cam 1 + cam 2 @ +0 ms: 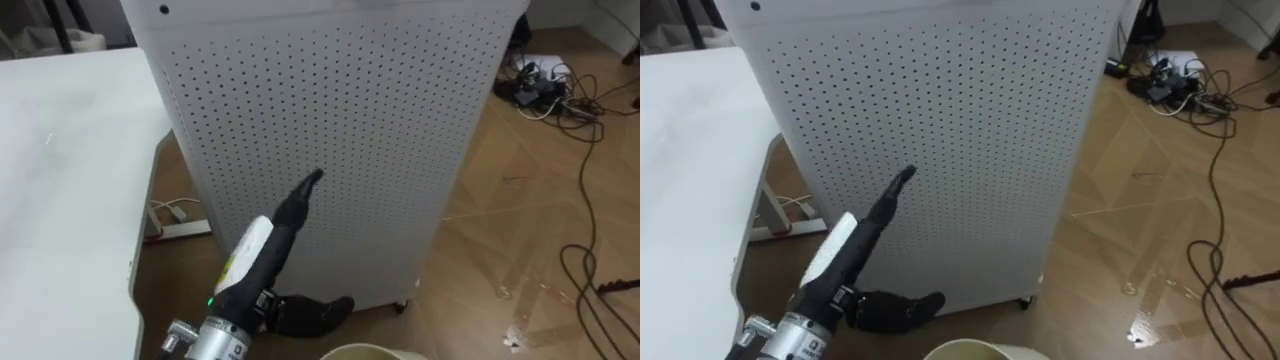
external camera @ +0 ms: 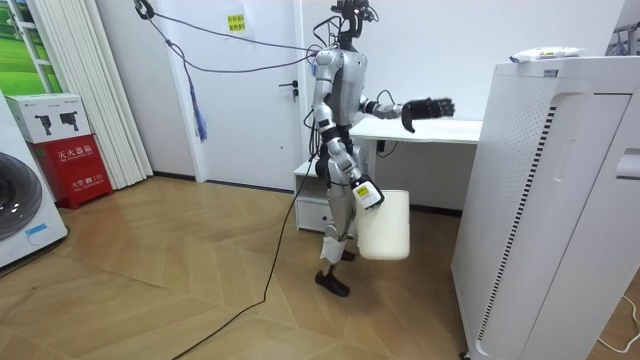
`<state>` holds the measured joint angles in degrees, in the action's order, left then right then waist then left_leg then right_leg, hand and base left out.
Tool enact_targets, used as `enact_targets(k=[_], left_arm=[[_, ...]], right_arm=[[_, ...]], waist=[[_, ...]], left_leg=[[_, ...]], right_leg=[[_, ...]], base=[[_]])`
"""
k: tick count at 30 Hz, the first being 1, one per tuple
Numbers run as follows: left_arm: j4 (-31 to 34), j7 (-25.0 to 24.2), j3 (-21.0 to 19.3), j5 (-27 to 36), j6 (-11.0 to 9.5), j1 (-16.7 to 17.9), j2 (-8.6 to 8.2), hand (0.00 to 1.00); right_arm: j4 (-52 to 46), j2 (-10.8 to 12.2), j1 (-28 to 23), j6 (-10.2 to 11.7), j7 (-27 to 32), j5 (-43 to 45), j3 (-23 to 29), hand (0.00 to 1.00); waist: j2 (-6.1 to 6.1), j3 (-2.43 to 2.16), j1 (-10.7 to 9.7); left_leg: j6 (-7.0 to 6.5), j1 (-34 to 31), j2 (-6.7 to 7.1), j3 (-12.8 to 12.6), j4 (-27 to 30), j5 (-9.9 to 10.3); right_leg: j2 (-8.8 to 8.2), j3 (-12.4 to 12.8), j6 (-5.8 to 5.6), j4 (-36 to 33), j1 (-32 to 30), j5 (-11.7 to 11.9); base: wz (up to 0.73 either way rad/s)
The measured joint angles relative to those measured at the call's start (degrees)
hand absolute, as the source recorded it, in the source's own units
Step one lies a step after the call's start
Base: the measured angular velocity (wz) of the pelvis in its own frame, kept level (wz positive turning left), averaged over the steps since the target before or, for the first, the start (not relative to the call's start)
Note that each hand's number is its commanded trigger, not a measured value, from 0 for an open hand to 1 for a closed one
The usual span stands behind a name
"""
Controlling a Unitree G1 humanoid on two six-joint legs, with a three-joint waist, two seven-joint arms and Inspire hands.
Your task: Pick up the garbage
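you get bright, even room light; the white table (image 1: pixel 60 150) glares pale, and the wood floor (image 1: pixel 520 230) carries soft sheen.

panel (image 1: pixel 330 130): white, dotted | table (image 1: pixel 60 180): white | floor (image 1: pixel 530 230): brown wood | bucket (image 2: pixel 385 225): cream

White perforated cabinet (image 1: pixel 330 130) beside a white table (image 1: pixel 60 190) — tangled cables (image 1: pixel 548 88) on wood floor (image 1: pixel 500 230).

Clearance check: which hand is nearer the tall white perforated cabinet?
Left. The left hand, fingers straight, is stretched out toward the tall white perforated cabinet; right hand is low at the robot's side, by a white plastic bin.
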<state>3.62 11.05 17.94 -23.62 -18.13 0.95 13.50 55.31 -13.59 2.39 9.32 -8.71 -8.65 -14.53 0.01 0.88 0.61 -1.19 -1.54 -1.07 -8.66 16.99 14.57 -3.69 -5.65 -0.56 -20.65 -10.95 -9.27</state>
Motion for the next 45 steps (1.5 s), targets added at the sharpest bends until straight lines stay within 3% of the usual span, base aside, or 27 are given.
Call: enact_targets(k=[4,8,14,24,29,31,32,34,38,39,40,42,44,45], left_arm=[[1.4,4.3,-0.7,-2.4,-1.8,-0.2,-0.07,0.00],[4.7,9.4,-3.8,-2.4,-3.2,-0.4,0.00,0.00],[8.1,17.7,-7.9,-8.7,-4.7,-2.5,1.27,0.00],[12.6,21.2,-10.8,-17.3,-4.8,-3.3,1.35,0.00],[12.5,22.0,-11.0,-17.7,-4.8,-4.2,1.47,0.00],[12.2,22.6,-11.1,-18.5,-4.8,-5.0,1.57,0.00],[12.0,22.8,-11.2,-18.7,-4.8,-5.1,1.65,0.00],[11.7,23.8,-11.2,-19.9,-4.7,-5.2,1.70,0.00],[11.3,24.5,-11.2,-19.9,-4.9,-5.2,1.75,0.00],[11.2,24.6,-11.1,-19.9,-5.1,-5.2,1.67,0.00],[10.4,24.7,-10.8,-19.9,-5.9,-5.2,1.58,0.00],[10.2,24.8,-10.8,-19.9,-6.6,-5.2,1.61,0.00],[9.9,25.1,-11.0,-20.1,-7.0,-5.2,1.59,0.00],[9.9,25.6,-11.2,-21.2,-7.0,-5.2,1.58,0.00]], right_arm=[[-0.2,0.3,-1.6,0.0,1.1,-0.6,0.0,1.00],[-0.2,0.3,-2.5,-0.1,1.6,-1.9,0.0,1.00],[0.3,0.3,-2.5,-0.3,1.0,-2.4,0.1,1.00],[1.1,0.2,-3.3,-0.6,-0.7,-2.5,0.4,1.00],[1.1,0.2,-3.4,-0.6,-0.8,-2.4,0.1,1.00],[1.1,0.2,-3.7,-0.6,-0.8,-2.3,0.0,1.00],[1.1,0.3,-3.7,-0.6,-0.8,-2.3,-0.1,1.00],[1.5,0.3,-3.5,-0.6,-0.8,-2.3,-0.2,1.00],[2.7,0.2,-4.1,-0.7,-0.6,-2.2,0.0,1.00],[2.7,0.2,-4.0,-0.6,-0.6,-2.3,0.0,1.00],[2.9,-0.1,-4.0,-0.7,-0.6,-2.6,0.1,1.00],[3.3,-0.5,-3.8,-0.7,-0.5,-3.3,0.2,1.00],[4.6,-0.2,-3.4,-0.6,-0.1,-3.3,0.1,1.00],[4.9,-0.2,-3.7,-0.7,0.1,-3.3,-0.1,1.00]], waist=[[0.34,-0.38,-0.3],[0.31,-0.46,0.0],[0.36,-0.51,-0.3],[0.40,-0.44,0.2],[0.31,-0.05,0.8],[0.02,0.78,1.3],[-0.04,0.92,1.3],[0.10,1.11,1.3],[0.79,1.05,0.9],[0.39,1.51,0.9],[0.82,1.05,0.7],[0.90,0.99,0.9],[0.89,0.99,1.5],[0.96,0.87,1.7]], left_leg=[[0.00,4.0,-0.13,-0.3,-1.8,0.0],[-0.01,5.4,0.02,-0.8,-3.2,0.0],[0.30,6.9,-0.33,-2.4,-4.5,-0.2],[0.53,8.6,-1.60,-2.2,-5.2,-0.3],[0.79,9.4,-1.82,-2.2,-4.6,-0.1],[1.83,8.8,-2.38,-2.4,-1.2,0.8],[2.03,8.2,-2.67,-2.4,0.6,1.3],[2.67,5.0,-4.38,-2.3,10.1,3.5],[3.49,-0.1,-6.89,-1.5,24.5,3.2],[3.88,-2.7,-7.11,0.1,28.9,2.3],[3.18,-5.1,-6.03,1.9,28.0,3.5],[3.22,-9.9,-4.58,3.0,24.0,3.5],[4.15,-12.8,-3.52,3.4,16.7,1.8],[3.65,-13.7,-3.18,4.1,11.4,-1.5]], right_leg=[[0.21,0.9,-0.24,0.0,2.8,-0.2],[0.29,1.1,-0.29,-0.1,3.0,0.1],[1.15,0.9,0.14,1.1,3.7,0.8],[2.23,0.0,0.37,3.2,6.1,1.0],[2.19,-1.3,0.68,2.8,6.5,0.8],[1.98,-3.6,1.35,1.8,6.9,0.2],[1.93,-4.2,1.60,1.4,6.9,-0.1],[2.05,-5.2,2.59,-1.1,6.7,-2.0],[3.16,-4.2,3.98,-4.4,7.4,-5.2],[3.27,-3.9,4.26,-5.3,7.8,-5.9],[3.14,-3.7,4.73,-5.3,8.1,-6.4],[2.60,-3.2,4.51,-5.3,8.1,-6.9],[2.24,-2.4,4.11,-5.3,8.9,-7.3],[1.98,-2.4,3.80,-5.5,9.5,-8.1]], base=[[-0.13],[-0.13],[-0.16],[-0.08],[-0.11],[-0.10],[-0.14],[-0.13],[-0.04],[0.09],[0.09],[-0.09],[-0.27],[-0.41]])
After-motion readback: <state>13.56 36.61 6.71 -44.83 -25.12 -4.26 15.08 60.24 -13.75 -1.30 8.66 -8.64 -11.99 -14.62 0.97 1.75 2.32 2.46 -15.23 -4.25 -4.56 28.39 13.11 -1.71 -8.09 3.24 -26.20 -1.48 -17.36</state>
